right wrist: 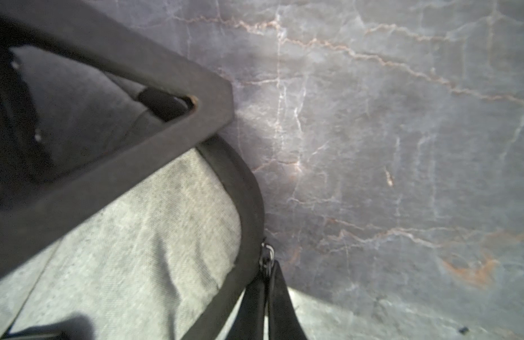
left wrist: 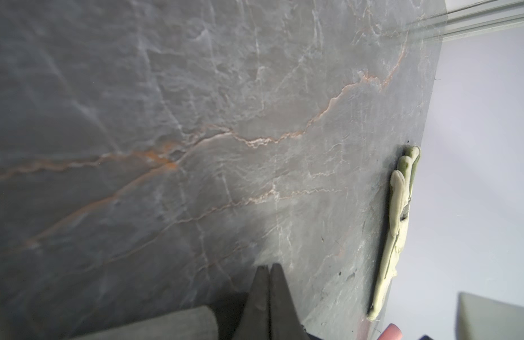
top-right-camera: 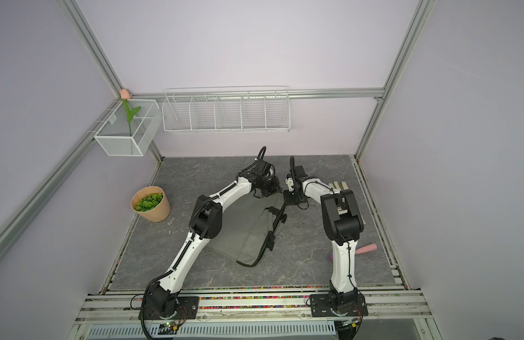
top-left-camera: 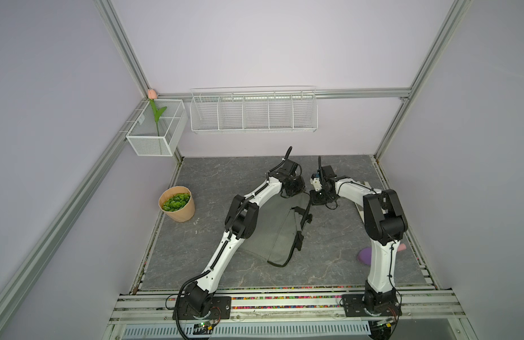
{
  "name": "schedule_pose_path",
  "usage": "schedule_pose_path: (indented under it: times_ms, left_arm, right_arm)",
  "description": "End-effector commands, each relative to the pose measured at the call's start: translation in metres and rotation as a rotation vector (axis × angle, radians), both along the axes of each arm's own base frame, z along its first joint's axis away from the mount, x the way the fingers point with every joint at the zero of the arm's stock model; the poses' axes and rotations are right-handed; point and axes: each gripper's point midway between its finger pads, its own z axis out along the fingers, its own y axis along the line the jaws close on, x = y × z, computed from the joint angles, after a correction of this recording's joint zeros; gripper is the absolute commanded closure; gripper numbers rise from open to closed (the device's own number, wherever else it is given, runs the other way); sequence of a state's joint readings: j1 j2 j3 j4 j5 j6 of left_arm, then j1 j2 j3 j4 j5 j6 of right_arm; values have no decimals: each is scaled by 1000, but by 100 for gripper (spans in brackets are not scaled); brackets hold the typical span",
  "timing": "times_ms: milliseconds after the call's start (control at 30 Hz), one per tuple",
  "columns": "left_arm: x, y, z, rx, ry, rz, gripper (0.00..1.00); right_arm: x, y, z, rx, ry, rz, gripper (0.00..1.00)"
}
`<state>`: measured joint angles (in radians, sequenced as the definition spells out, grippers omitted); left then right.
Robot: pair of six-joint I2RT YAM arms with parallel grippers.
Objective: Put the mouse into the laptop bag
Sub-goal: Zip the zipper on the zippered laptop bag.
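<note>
1. Underneath: grey stone-veined surface (top-left-camera: 328, 259), boxed in by lilac walls (top-left-camera: 255, 44) and aluminium framing.
2. Back wall: white wire rack (top-left-camera: 253, 110). Back-left corner: mesh basket (top-left-camera: 150, 144) holding a tulip (top-left-camera: 157, 117).
3. Left edge: paper pot (top-left-camera: 181, 213) of green leaves.
4. Right edge: work glove (top-right-camera: 338, 186), lying flat; nearer the front, a purple piece (top-left-camera: 365, 255).
5. Centre: laptop bag (top-left-camera: 272, 229), flat, partly under my left arm, its far corner below both my wrists.
6. Right claw (right wrist: 267, 272): pinched tight on the zipper pull (right wrist: 266, 253) at the bag's rounded corner.
7. Left claw (left wrist: 268, 268): tips pressed together on the bag's dark edge, near the same corner.
8. Unplaced: mouse, seen in none of my views.
</note>
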<state>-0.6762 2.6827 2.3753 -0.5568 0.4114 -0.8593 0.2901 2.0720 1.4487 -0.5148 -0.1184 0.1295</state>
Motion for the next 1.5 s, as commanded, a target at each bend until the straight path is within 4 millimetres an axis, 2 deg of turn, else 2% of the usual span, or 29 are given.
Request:
schedule_pose_path:
  times_ms: [0,100,133,300,367,433,567,733,800,900,1033,1200,1367,1467]
  left_arm:
    - [-29,16,-65,148,106,4,100]
    - [-26,16,-52,145,91,-3,100]
    - [-25,14,-43,137,76,-8,100]
    - [-21,7,27,77,-28,-30,100]
    - [-23,6,44,63,-48,-36,100]
    - [-28,6,50,62,-49,-41,100]
    - [-40,6,38,71,-21,-42,100]
    - [-50,6,-3,74,59,-30,100]
    - [-46,4,-19,79,76,-23,100]
    - [-30,2,-32,87,79,3,100]
    - [-9,3,-37,64,75,44,100]
    - [-4,13,-48,79,82,59,100]
    - [-13,23,-72,103,117,64,100]
    - [-15,27,-86,118,128,76,100]
  right_arm:
    - [-7,-14,8,-30,13,-47,93]
    - [-2,-12,12,-7,11,-49,93]
    - [0,-10,14,4,10,-47,93]
    - [16,-9,14,21,14,-45,93]
    - [19,-8,13,29,14,-48,93]
    - [20,-7,13,35,12,-50,93]
    - [22,-8,11,38,14,-51,93]
    - [21,-8,7,43,25,-51,93]
    - [18,-8,5,48,30,-52,93]
    - [8,-6,2,54,43,-50,93]
    - [-16,-9,-10,20,77,-46,93]
    - [-37,-22,-20,-48,97,-68,93]
    - [-39,-32,-4,-27,98,-101,93]
    - [-52,-25,10,9,97,-92,93]
